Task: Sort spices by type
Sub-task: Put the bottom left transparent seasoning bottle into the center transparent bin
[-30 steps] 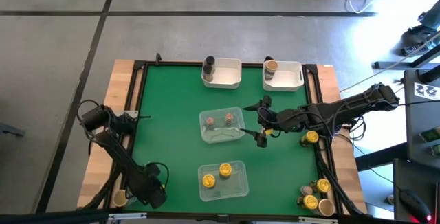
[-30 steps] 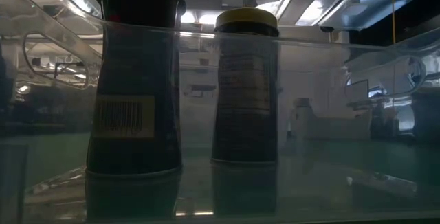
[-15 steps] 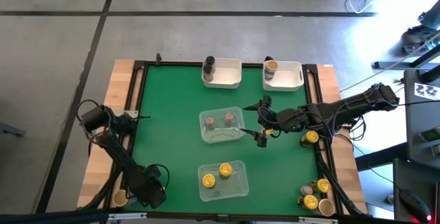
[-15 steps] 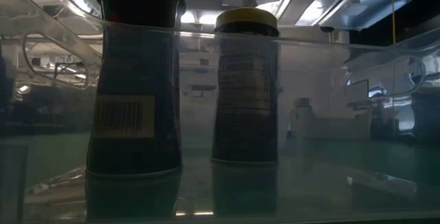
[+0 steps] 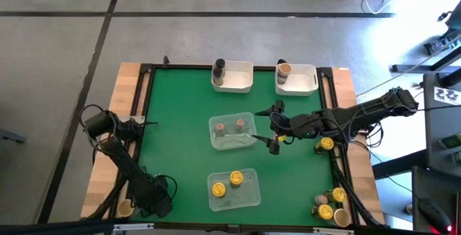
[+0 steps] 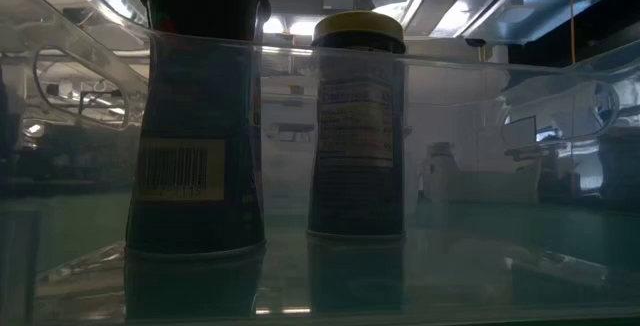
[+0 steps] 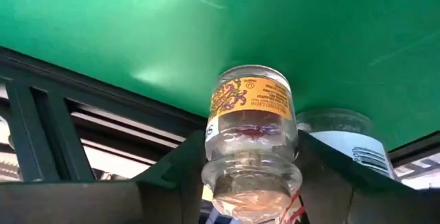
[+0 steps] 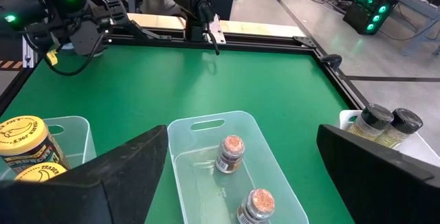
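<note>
While the right gripper (image 5: pixel 271 128) hangs with its fingers spread wide and empty just beside the clear plastic tray (image 5: pixel 231 132) at the middle of the green table (image 5: pixel 180 120), the left gripper (image 5: pixel 160 200) sits low at the near left corner, its fingers on either side of a small clear glass jar with a yellow label (image 7: pixel 251 129); whether they press it I cannot tell. Two reddish-topped jars (image 8: pixel 232 152) stand in the middle tray, two yellow-lidded jars (image 5: pixel 227 183) in the near clear tray (image 5: pixel 249 192), and more yellow-lidded jars (image 5: pixel 328 205) at the near right corner.
</note>
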